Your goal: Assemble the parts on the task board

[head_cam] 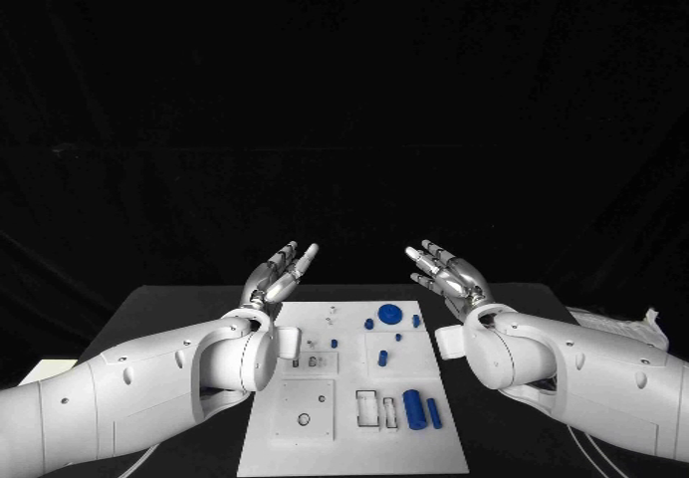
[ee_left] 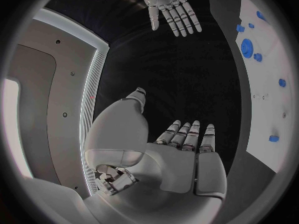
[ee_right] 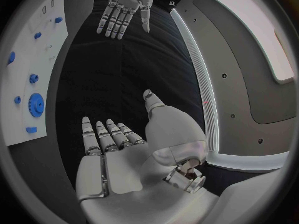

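The white task board (head_cam: 331, 438) lies in the middle of the black table. On it sit a blue gear (head_cam: 389, 314), small blue pegs (head_cam: 383, 357) and two long blue pins (head_cam: 416, 409) near its front right. My left hand (head_cam: 279, 272) is raised above the board's far left corner, fingers straight and apart, holding nothing. My right hand (head_cam: 449, 273) is raised above the far right corner, also flat and empty. The left wrist view shows my left hand (ee_left: 181, 154) with the right hand (ee_left: 169, 7) opposite it and the board (ee_left: 264, 69) to one side. In the right wrist view the gear (ee_right: 36, 104) lies on the board (ee_right: 37, 59).
The board carries white frames and slots (head_cam: 376, 408) at its front and a round hole (head_cam: 305, 419) at the front left. Black table (head_cam: 158, 309) surrounds the board on both sides. A crumpled white thing (head_cam: 624, 329) lies at the table's right edge.
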Motion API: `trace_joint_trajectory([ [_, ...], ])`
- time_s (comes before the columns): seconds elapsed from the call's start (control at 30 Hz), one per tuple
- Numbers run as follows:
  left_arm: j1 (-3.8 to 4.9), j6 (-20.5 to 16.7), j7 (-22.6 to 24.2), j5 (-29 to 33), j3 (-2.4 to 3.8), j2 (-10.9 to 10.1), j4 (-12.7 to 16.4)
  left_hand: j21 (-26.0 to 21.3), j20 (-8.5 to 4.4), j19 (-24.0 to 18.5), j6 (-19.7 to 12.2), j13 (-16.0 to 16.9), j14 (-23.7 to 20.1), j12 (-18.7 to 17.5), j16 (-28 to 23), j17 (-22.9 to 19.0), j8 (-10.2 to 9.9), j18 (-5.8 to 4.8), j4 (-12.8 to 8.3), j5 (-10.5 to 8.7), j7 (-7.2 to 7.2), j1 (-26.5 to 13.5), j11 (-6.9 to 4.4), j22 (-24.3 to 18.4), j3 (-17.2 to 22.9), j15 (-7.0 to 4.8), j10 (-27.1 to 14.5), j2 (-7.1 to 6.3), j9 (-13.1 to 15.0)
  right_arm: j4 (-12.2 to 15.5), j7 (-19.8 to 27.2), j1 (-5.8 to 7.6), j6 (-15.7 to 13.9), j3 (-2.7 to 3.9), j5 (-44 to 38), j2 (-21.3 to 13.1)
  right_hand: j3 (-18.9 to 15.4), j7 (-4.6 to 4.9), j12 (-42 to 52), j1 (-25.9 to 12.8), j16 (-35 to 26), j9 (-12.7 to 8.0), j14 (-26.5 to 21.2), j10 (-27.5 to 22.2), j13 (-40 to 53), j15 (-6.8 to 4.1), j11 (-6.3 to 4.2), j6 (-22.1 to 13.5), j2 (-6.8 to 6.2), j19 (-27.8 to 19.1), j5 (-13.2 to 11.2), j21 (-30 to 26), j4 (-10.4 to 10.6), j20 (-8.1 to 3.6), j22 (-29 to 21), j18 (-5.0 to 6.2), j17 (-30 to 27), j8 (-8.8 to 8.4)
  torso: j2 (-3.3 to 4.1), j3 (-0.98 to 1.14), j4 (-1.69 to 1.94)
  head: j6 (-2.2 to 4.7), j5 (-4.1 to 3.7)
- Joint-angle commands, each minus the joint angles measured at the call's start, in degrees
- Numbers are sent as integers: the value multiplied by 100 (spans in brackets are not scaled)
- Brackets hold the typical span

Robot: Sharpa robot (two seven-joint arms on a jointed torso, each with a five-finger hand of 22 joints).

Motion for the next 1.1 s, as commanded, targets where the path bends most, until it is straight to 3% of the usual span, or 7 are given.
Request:
trace_joint_trajectory([
  [0.03,8,404,175,93,1,11,-7,29,30,2,48,9,53,17,43,10,30,88,30,28,267,56,44,5,-4,12,26,21,8,-75,-247,19,1028,-5,-455,20,43,764,63,423,45,27,225,232,28,128,150,198,24,290,23,96,-212,66,44,106,27,53,-1,-1,0,1,0],
  [0.23,8,404,175,93,1,11,-7,186,175,375,845,121,1064,205,327,175,220,82,-24,32,505,273,294,110,61,166,843,191,122,-151,-309,35,1299,-14,-553,33,219,843,306,1176,413,166,2225,1880,160,173,272,1488,-70,1989,-56,597,-873,43,276,450,200,276,-1,-1,0,1,0],
  [0.3,0,485,378,107,4,-136,-62,393,200,829,1406,202,1831,371,574,295,373,63,-47,49,589,358,407,230,72,248,1468,241,202,-381,-88,90,827,-14,-1008,6,256,801,373,1285,515,200,2783,2381,183,111,245,1890,-85,2439,-55,748,-989,42,329,528,225,345,12,-4,-3,-54,-25],
  [0.37,2,502,434,125,5,-180,-69,1174,237,2458,2246,356,3159,718,1056,506,622,4,-101,17,647,479,506,644,83,323,2654,284,324,-413,-81,102,753,-13,-1154,4,308,745,517,1419,673,262,3644,3303,236,-4,139,2606,-110,2781,-53,886,-1149,33,356,641,271,478,18,-6,-4,-72,-38],
  [0.5,8,545,487,151,7,-284,-48,1986,118,4066,3734,450,4450,1101,1487,684,1001,133,-218,38,609,716,344,950,43,75,4298,339,477,-499,-99,129,649,-13,-1489,10,445,609,594,1505,769,299,4473,4110,210,-213,-33,3730,-101,3353,-2,1107,-1393,-18,373,782,255,607,28,-14,-4,-95,-42],
  [0.87,45,1218,114,170,15,-1003,699,3664,-758,6456,4757,645,7185,1367,3648,2538,1034,98,-568,37,172,1216,-288,1712,136,-768,6061,333,506,-792,-551,396,898,-3,-3532,144,896,303,709,1753,1492,303,6955,5632,250,-1070,-566,4868,-423,5764,55,2717,-1651,-1010,1043,778,623,671,278,-21,-17,-66,5],
  [1.1,50,1541,3,249,19,-1430,1400,4511,-775,6247,4817,788,6710,1169,4874,4011,783,89,-596,36,203,1176,-245,2303,85,-750,6073,322,453,-959,-1291,718,1303,-2,-5469,254,1093,180,494,1460,2335,268,7899,6029,248,-1271,-757,5021,-675,6311,-56,4013,-1628,-1202,1957,725,1276,467,554,-16,50,-48,-56],
])
